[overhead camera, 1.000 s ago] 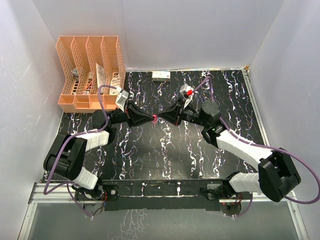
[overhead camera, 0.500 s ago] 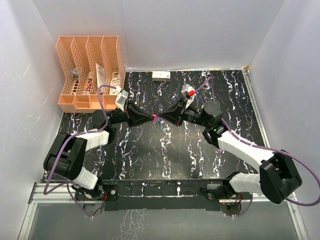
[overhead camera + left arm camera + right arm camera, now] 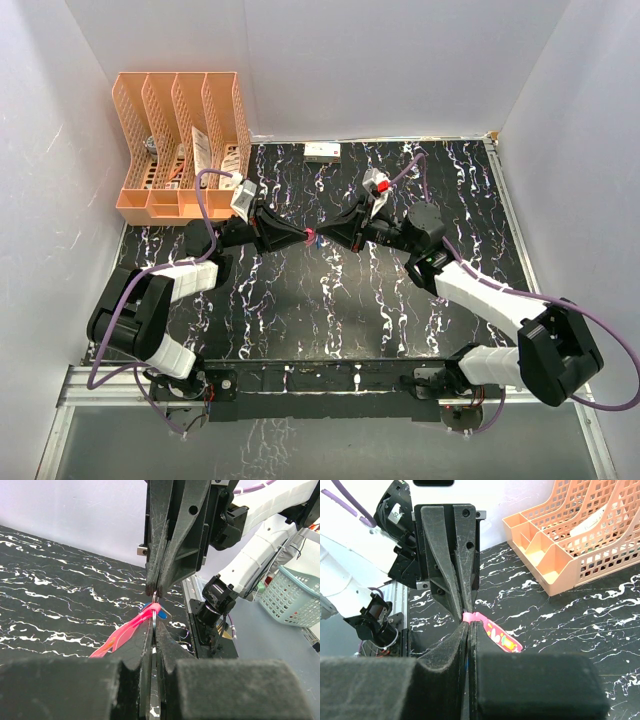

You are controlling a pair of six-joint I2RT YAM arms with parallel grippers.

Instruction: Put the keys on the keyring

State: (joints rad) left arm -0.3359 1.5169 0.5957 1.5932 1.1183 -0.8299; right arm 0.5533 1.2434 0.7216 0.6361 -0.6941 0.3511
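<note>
From the top view, the two arms meet tip to tip over the middle of the black marbled worktop (image 3: 300,320). The left fingers (image 3: 297,238) and right fingers (image 3: 330,237) point at each other, with only a pink speck and a bit of blue between them. An orange file rack (image 3: 180,130) stands in the far left corner and a small pale box (image 3: 322,150) lies by the back wall. This view is too coarse to show the keys or the metal ring.

The left wrist view fills that in. The left fingers (image 3: 152,633) are pressed together on the thin wire of the keyring (image 3: 155,620), which is held clear of the worktop. The wire runs straight up to the tips of the right fingers (image 3: 156,589), which are also shut. Whether they pinch the ring itself or a key I cannot tell. The red-pink strap (image 3: 122,636) trails down to the left. The blue key (image 3: 148,607) sits tight against the ring, and an edge of the silvery-white key (image 3: 165,615) shows just on the other side. A teal basket (image 3: 295,595) stands off the worktop.

The right wrist view hides both keys and the ring behind its own closed fingers (image 3: 468,626). It shows the strap (image 3: 496,633) from its printed side, hanging away from the junction, with the rack (image 3: 570,545) behind.
</note>
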